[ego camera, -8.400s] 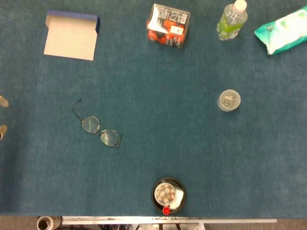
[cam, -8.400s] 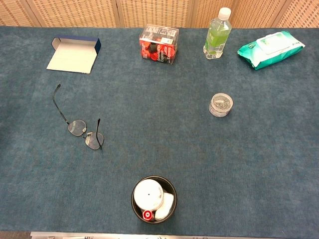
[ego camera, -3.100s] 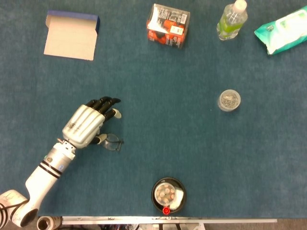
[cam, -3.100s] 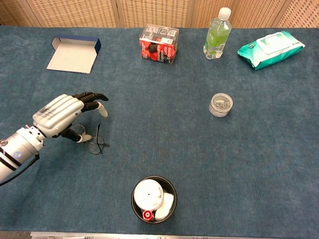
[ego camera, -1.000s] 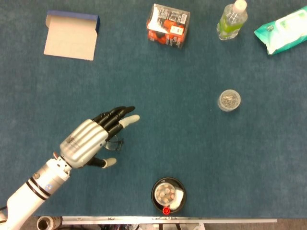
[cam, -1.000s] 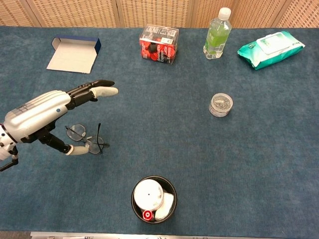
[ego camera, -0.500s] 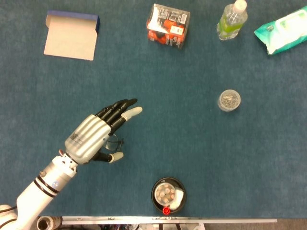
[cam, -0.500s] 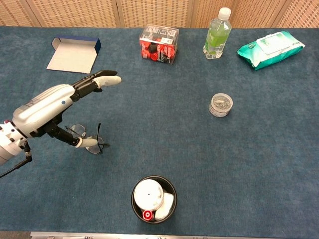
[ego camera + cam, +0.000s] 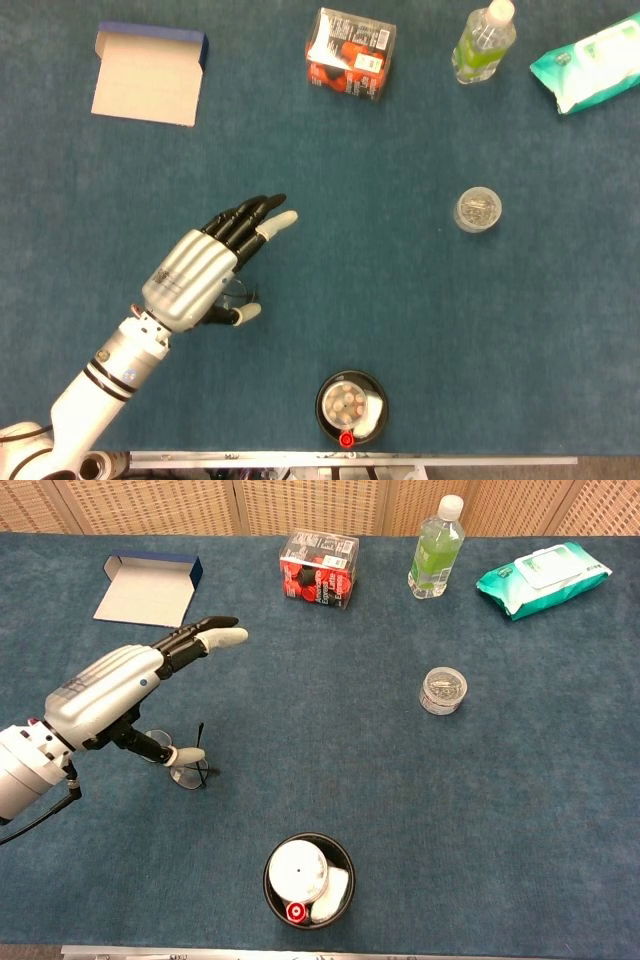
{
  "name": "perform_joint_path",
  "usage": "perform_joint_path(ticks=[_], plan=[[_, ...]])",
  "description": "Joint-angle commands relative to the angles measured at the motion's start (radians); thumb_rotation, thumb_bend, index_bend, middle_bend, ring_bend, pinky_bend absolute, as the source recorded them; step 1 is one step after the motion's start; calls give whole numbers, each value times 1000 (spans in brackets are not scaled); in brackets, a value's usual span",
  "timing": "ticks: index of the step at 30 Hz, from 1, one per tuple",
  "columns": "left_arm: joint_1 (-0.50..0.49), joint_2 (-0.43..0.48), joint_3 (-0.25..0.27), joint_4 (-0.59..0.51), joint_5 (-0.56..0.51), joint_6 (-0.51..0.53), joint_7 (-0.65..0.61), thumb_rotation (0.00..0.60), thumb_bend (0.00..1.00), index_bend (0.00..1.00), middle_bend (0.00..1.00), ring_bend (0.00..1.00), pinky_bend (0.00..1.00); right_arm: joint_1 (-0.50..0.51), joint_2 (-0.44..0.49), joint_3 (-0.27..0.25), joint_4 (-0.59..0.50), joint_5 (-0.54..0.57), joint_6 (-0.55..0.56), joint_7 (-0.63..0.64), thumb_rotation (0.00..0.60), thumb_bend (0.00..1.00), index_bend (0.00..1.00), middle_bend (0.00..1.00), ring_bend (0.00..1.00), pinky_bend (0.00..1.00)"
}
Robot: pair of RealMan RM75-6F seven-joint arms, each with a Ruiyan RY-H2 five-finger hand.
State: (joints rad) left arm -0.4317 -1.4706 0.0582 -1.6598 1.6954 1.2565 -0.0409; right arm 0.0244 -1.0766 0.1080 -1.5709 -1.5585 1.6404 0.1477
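My left hand [image 9: 205, 270] [image 9: 115, 693] hovers over a pair of thin-framed glasses [image 9: 238, 292] [image 9: 188, 771] lying on the blue table cloth [image 9: 380, 290]. Its fingers are stretched out flat and point toward the table's far side. The thumb reaches down beside a lens, and I cannot tell whether it touches. Nothing is held in the hand. Most of the glasses are hidden under the hand in the head view. My right hand is in neither view.
An open cardboard box [image 9: 148, 75] lies far left. A red pack [image 9: 350, 55], a green-labelled bottle [image 9: 483, 42] and a wipes pack [image 9: 590, 62] line the far edge. A small clear jar [image 9: 477, 210] stands right of centre. A black bowl [image 9: 351, 406] holding small items sits at the near edge.
The left hand came in from the left over the glasses. In the last second it drifted slightly toward the far side and its thumb moved along with it.
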Motion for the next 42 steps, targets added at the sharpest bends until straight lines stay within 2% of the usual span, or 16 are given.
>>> perform_joint_path(ticks=[1, 12, 25, 42], plan=[[2, -11, -6, 14, -8, 2, 13, 600, 24, 0, 0, 0, 150, 0, 1, 0, 0, 0, 0, 2, 600, 174, 464, 367, 262, 234], [10, -22, -12, 45, -25, 10, 13, 600, 24, 0, 0, 0, 150, -1, 1, 0, 0, -1, 1, 2, 600, 175, 464, 367, 262, 234], [28, -1, 19, -29, 1, 21, 65, 600, 23, 0, 0, 0, 149, -3, 2, 0, -1, -4, 8, 2, 600, 174, 464, 367, 262, 234], [53, -49, -28, 6, -59, 43, 177, 600, 24, 0, 0, 0, 150, -5, 5, 0, -3, -6, 12, 7, 600, 174, 464, 367, 262, 234]])
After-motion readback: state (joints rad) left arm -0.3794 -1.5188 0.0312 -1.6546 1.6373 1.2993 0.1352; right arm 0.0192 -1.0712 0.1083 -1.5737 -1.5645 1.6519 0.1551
